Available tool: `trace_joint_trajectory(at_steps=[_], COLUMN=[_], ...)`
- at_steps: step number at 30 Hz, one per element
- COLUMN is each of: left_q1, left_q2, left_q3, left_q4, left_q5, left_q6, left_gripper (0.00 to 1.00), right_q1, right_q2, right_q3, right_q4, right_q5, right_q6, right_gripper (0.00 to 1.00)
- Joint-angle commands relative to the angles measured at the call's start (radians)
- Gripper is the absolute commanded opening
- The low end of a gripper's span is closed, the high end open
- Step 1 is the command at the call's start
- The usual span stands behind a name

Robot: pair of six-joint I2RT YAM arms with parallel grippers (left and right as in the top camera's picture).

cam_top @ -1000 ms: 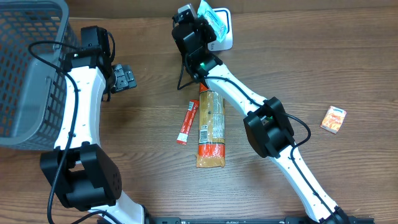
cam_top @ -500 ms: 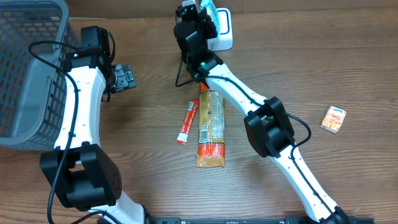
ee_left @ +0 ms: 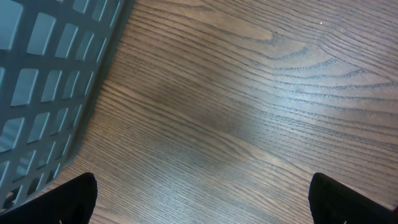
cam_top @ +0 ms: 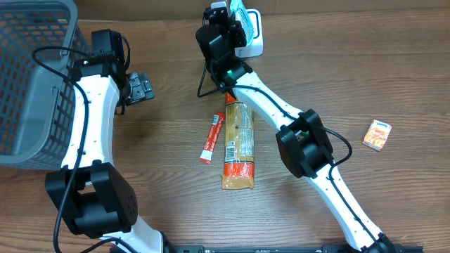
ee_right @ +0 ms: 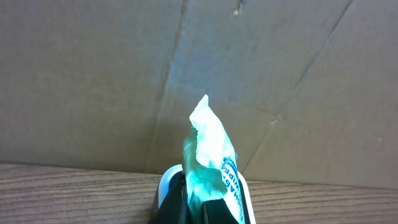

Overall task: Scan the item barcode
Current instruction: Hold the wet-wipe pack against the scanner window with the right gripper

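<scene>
I judge the scan underway: right gripper (ee_right: 205, 208) clenches the crinkly white-teal packet (ee_right: 208, 149) over the white box scanner (cam_top: 254, 36) at the desk's far edge; left gripper (cam_top: 144, 88) released.

- The left gripper (ee_left: 208, 200) is looking down on the wooden table (ee_left: 261, 93), its jaws standing wide apart with nothing between them.
- Its two black fingertips (ee_left: 69, 200) are poking into the near corners of the view, one at the left and one at the right.
- A grey plastic basket (ee_left: 50, 93) is filling the left side, its wall of rectangular openings slanting from the far edge down toward the near left corner.
- The left fingertip is sitting just beside the foot of that wall; whether they are touching cannot be told.
- Soft light is glancing off the wood grain right of centre, and a faint shadow is lying across the middle.
</scene>
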Motion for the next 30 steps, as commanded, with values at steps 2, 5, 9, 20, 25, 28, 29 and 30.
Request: trace_joint_trajectory(at_steps=[2, 5, 9, 20, 25, 28, 29, 30], left_q1=[0.002, 0.002, 0.002, 0.002, 0.002, 0.002, 0.002, 0.002], left_q2=[-0.008, -0.008, -0.008, -0.008, -0.008, -0.008, -0.008, -0.008], left_q3=[0.018, 0.018, 0.018, 0.018, 0.018, 0.018, 0.018, 0.018], left_q4=[0.000, 0.000, 0.000, 0.000, 0.000, 0.000, 0.000, 0.000], left_q5=[0.005, 0.005, 0.005, 0.005, 0.005, 0.005, 0.005, 0.005], left_q6=[0.011, 0.011, 0.011, 0.011, 0.011, 0.011, 0.011, 0.011], left_gripper=[1.00, 1.00, 1.00, 1.00, 1.00, 1.00, 1.00, 1.00], right_q1=[-0.015, -0.015, -0.017, -0.017, -0.023, -0.027, -0.028, -0.028], right_q2=[0.015, 0.020, 0.026, 0.060, 0.065, 0.065, 0.065, 0.065], right_q3=[0.000, 0.000, 0.000, 0.000, 0.000, 0.000, 0.000, 0.000], right_q4=[-0.006, -0.006, -0.006, -0.011, -0.013, -0.008, -0.002, 0.000], right_q5=[-0.014, -0.014, -0.040, -0.078, -0.111, -0.159, -0.166, -0.169], right_q6=[0.047, 0.047, 0.047, 0.047, 0.047, 0.047, 0.046, 0.046], right_gripper=[0.04, 0.04, 0.04, 0.04, 0.04, 0.04, 0.04, 0.04])
